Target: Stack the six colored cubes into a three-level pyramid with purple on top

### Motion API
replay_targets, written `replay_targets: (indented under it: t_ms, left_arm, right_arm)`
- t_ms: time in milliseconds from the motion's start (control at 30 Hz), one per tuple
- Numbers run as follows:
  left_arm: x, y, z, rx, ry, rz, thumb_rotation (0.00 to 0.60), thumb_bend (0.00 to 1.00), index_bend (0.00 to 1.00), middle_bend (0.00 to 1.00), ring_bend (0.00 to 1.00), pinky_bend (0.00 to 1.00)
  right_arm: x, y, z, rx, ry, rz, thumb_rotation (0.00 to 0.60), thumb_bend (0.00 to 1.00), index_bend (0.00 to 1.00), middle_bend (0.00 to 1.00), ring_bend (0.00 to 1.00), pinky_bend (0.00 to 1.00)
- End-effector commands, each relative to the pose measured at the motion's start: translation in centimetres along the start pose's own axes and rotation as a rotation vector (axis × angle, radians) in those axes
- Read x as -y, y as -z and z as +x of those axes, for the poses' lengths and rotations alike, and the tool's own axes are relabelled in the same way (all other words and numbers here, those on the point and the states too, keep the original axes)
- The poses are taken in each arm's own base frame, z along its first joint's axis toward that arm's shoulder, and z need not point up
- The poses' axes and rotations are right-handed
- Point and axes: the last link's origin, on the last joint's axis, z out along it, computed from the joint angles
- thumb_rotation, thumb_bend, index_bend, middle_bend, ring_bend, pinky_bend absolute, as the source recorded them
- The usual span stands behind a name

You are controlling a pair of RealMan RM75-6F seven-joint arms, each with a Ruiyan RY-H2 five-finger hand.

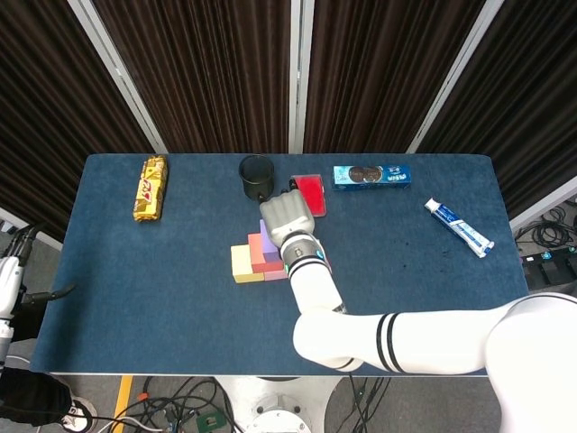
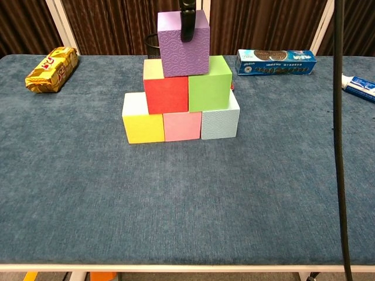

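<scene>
One embossed purple foam-looking cube (image 2: 183, 43), likely light and slightly soft, sits pinched from above in my right hand (image 1: 288, 217).

— Where are we today?
— A robot lab, by the look of it: dark pleated curtains (image 1: 207, 72) wall off the back, split by pale metal posts (image 1: 297, 77).
— And down below?
— Loose cables (image 1: 180, 397) tangled on the floor under a blue-felt surface (image 1: 433, 280), with snack packs (image 1: 151, 188) laid out as props.
</scene>
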Motion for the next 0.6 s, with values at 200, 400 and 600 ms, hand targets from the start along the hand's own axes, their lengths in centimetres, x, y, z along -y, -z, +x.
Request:
replay_targets:
  t_ms: [200, 400, 600]
  left_arm:
    - [0.05, -0.02, 0.0, 0.001, -0.005, 0.003, 0.6, 0.06, 0.06, 0.08, 0.0, 0.15]
    - [0.09, -0.07, 0.05, 0.001, -0.006, 0.004, 0.6, 0.06, 0.06, 0.08, 0.0, 0.15]
    - [0.06, -0.05, 0.04, 0.002, -0.006, 0.003, 0.6, 0.06, 0.06, 0.08, 0.0, 0.15]
  right_arm:
    - [0.03, -0.14, -0.12, 0.004, 0.002, -0.003, 0.6, 0.15, 0.0, 0.66, 0.16, 0.0]
    - [-0.02, -0.19, 0.0, -0.003, -0.006, 0.001, 0.6, 0.15, 0.0, 0.66, 0.16, 0.0]
    - [-0.17, -0.17, 0.09, -0.01, -0.009, 0.004, 0.6, 0.15, 0.0, 0.66, 0.16, 0.0]
